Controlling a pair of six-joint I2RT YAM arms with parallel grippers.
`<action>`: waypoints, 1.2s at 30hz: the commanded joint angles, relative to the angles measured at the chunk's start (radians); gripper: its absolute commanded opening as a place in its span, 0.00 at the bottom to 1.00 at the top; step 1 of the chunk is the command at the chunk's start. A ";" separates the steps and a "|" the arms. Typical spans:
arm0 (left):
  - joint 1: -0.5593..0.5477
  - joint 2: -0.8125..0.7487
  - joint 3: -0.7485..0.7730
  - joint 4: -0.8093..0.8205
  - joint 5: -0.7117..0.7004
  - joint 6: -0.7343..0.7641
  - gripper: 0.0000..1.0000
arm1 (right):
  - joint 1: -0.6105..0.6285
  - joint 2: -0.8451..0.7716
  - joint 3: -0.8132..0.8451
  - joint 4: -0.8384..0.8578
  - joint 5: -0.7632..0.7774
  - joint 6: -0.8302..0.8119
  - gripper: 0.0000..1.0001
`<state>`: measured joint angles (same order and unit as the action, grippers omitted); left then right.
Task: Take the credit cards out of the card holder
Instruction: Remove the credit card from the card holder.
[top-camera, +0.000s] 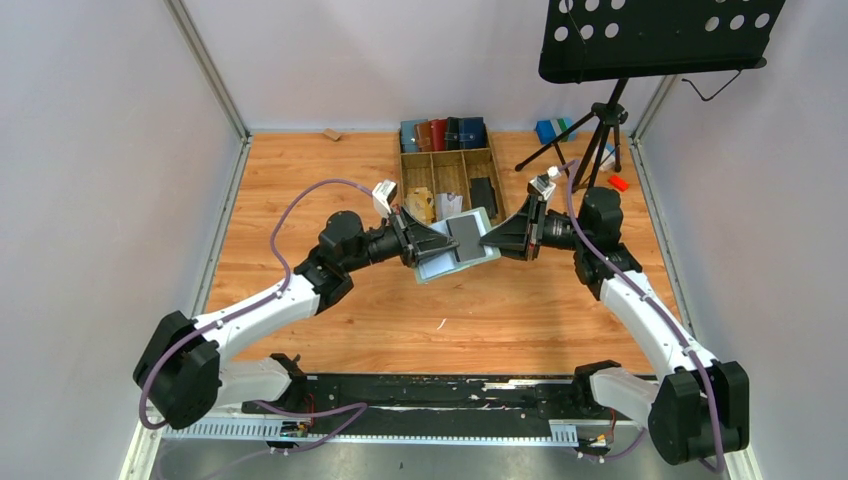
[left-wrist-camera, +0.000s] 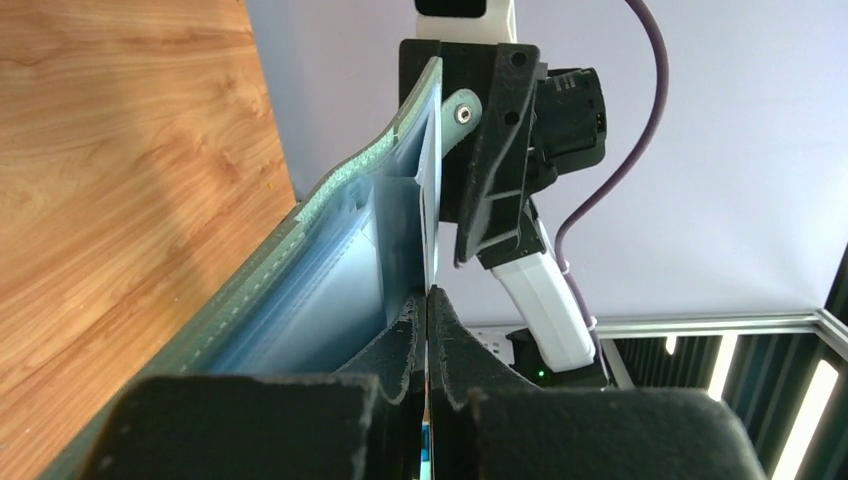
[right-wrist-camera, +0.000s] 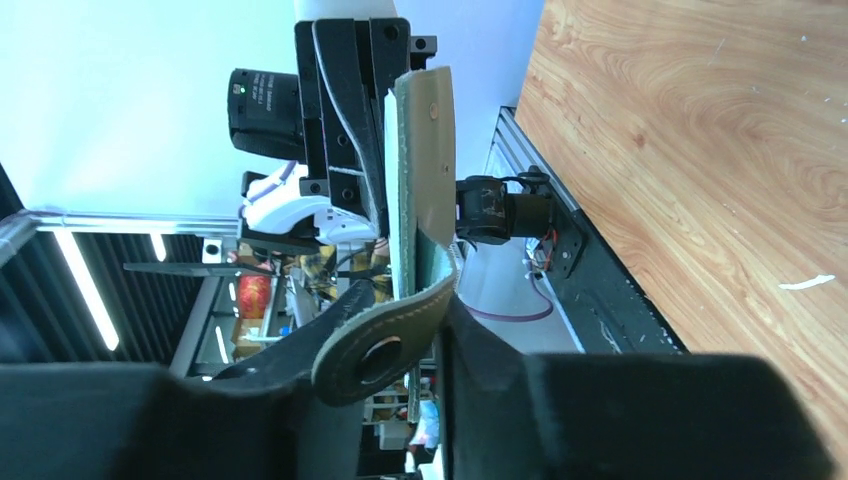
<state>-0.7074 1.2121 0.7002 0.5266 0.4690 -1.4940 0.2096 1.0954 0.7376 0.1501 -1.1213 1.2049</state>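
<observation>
The sage-green card holder (top-camera: 447, 266) hangs open above the table between my two grippers. A dark grey credit card (top-camera: 467, 238) lies across its inner face. My left gripper (top-camera: 437, 243) is shut on the thin card; the left wrist view shows it edge-on (left-wrist-camera: 431, 205) between the closed fingers (left-wrist-camera: 428, 300), beside the holder's pale blue lining (left-wrist-camera: 320, 290). My right gripper (top-camera: 494, 240) is closing on the holder's opposite edge. In the right wrist view (right-wrist-camera: 410, 305) the snap tab (right-wrist-camera: 385, 340) lies between its fingers and the green flap (right-wrist-camera: 422, 150) stands upright.
A wooden compartment tray (top-camera: 447, 170) sits behind the grippers with a row of wallets (top-camera: 445, 133), a tan paper wad (top-camera: 420, 203) and a black item (top-camera: 484, 195). A music-stand tripod (top-camera: 608, 120) stands at the back right, with blue (top-camera: 552, 130) and red (top-camera: 617, 182) objects.
</observation>
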 joint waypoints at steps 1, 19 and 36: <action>-0.004 -0.047 -0.001 -0.008 0.007 0.023 0.00 | -0.007 -0.023 -0.001 0.064 0.009 0.020 0.22; 0.006 -0.127 -0.064 -0.047 -0.031 0.025 0.00 | -0.038 -0.031 -0.029 0.017 0.015 0.010 0.00; -0.014 -0.005 0.045 -0.018 0.025 0.035 0.00 | 0.010 -0.026 -0.019 0.092 -0.013 0.030 0.56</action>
<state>-0.7071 1.1622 0.6609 0.4461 0.4561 -1.4773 0.2111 1.0824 0.6987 0.2085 -1.1286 1.2476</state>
